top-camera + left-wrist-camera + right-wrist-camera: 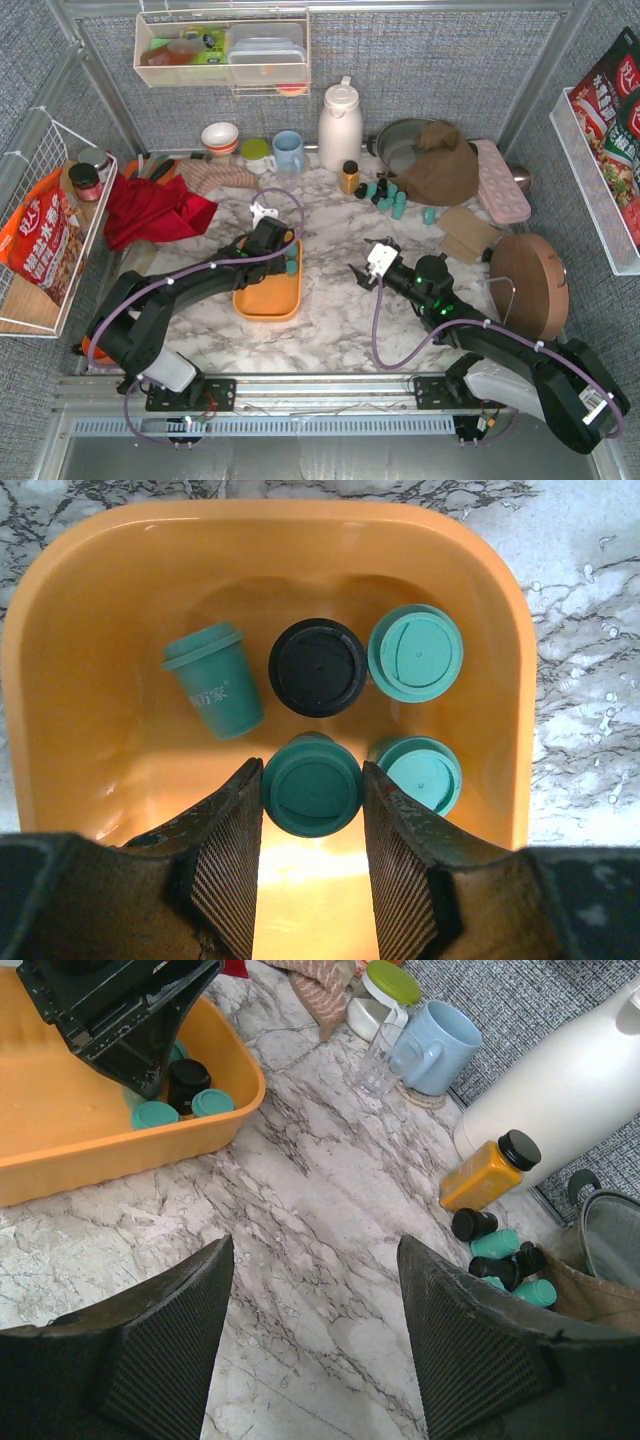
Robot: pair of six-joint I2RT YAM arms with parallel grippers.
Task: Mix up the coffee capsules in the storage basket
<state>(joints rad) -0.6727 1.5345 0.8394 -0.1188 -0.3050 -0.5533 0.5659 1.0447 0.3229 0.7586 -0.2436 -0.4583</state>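
Observation:
The orange-yellow storage basket [268, 300] lies at the table's middle left; it also shows in the left wrist view [60, 680] and the right wrist view [60, 1150]. My left gripper [312, 770] reaches into its far end [288, 258] and is shut on an upright teal capsule [312, 785]. Beside it stand a black capsule [317, 667] and two teal ones [415, 652], [420, 772]; another teal one [212, 685] lies on its side. More teal and black capsules [388, 195] lie loose on the marble [500, 1255]. My right gripper [315, 1245] is open and empty over bare marble [362, 272].
An amber bottle [349, 177] and a white jug [340, 125] stand behind the loose capsules. A blue mug [288, 150], bowls, a red cloth [150, 210], a pan with a brown cloth [435, 160], a pink tray [500, 180] and a round wooden board [528, 285] ring the table.

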